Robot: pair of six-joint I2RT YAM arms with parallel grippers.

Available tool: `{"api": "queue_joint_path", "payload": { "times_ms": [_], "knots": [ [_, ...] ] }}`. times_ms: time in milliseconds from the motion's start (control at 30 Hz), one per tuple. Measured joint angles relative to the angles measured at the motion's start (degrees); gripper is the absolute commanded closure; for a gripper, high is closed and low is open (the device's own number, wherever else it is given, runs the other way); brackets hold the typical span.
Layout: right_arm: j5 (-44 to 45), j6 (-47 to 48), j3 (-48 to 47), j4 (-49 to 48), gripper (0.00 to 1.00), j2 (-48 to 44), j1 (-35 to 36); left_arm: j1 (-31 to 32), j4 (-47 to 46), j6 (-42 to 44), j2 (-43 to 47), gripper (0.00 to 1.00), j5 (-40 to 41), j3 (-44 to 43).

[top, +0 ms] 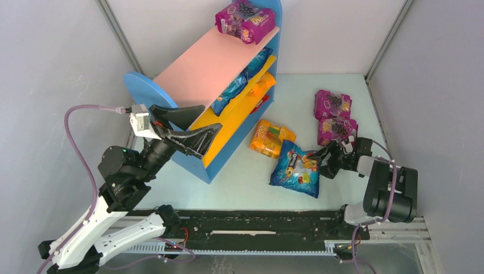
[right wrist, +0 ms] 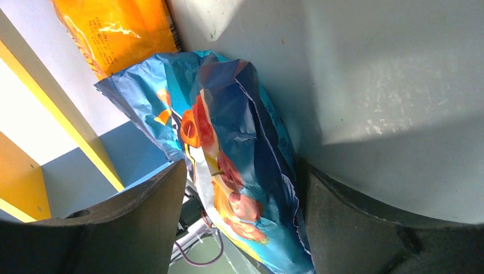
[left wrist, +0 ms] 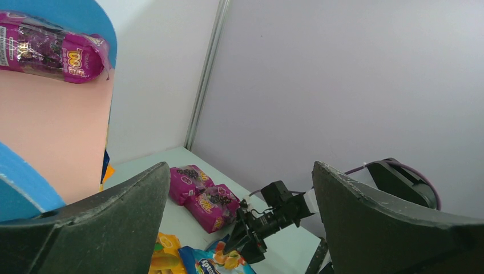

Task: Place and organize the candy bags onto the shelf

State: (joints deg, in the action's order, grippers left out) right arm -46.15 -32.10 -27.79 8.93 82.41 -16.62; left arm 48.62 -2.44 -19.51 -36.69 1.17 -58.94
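The shelf stands at the back left, with one purple candy bag on the far end of its pink top board. Blue and orange bags fill its lower tiers. On the table lie an orange bag, a blue bag and two purple bags. My right gripper is open and straddles the blue bag's right edge. In the right wrist view the blue bag rests against one finger, with a gap at the other. My left gripper hangs open and empty at the shelf's near end.
Grey walls close in the table on the left, back and right. The black rail with both arm bases runs along the near edge. The orange bag lies just beyond the blue one, close to the shelf's front.
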Motion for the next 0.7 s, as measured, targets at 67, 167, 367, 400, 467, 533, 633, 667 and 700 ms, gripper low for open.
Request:
{"api": "queue_joint_path", "payload": {
  "times_ms": [67, 167, 367, 400, 467, 533, 633, 667, 700],
  "knots": [
    [-0.5, 0.5, -0.1, 0.0, 0.32, 0.5, 0.4, 0.0, 0.0, 0.0, 0.0, 0.00, 0.0, 0.0],
    [-1.4, 1.3, -0.7, -0.2, 0.43, 2.9, 1.3, 0.0, 0.0, 0.0, 0.0, 0.00, 0.0, 0.0],
    [-0.8, 2.1, -0.8, 0.4, 0.60, 4.0, 2.7, 0.0, 0.0, 0.0, 0.0, 0.00, 0.0, 0.0],
    [-0.5, 2.2, -0.7, 0.7, 0.60, 3.5, 2.8, 0.0, 0.0, 0.0, 0.0, 0.00, 0.0, 0.0],
    [0.6, 2.3, -0.7, 1.8, 0.63, 1.5, 3.1, 0.0, 0.0, 0.0, 0.0, 0.00, 0.0, 0.0],
    [1.6, 2.4, -0.5, 3.3, 0.72, -1.4, 3.3, 0.0, 0.0, 0.0, 0.0, 0.00, 0.1, 0.0],
    [2.4, 2.3, 0.0, 5.6, 0.79, -6.3, 3.6, 0.0, 0.0, 0.0, 0.0, 0.00, 0.1, 0.0],
    [2.5, 2.2, 0.0, 6.3, 0.81, -7.7, 3.6, 0.0, 0.0, 0.0, 0.0, 0.00, 0.1, 0.0],
    [2.6, 2.0, 0.0, 7.2, 0.84, -9.5, 3.6, 0.0, 0.0, 0.0, 0.0, 0.00, 0.1, 0.0]
  ]
}}
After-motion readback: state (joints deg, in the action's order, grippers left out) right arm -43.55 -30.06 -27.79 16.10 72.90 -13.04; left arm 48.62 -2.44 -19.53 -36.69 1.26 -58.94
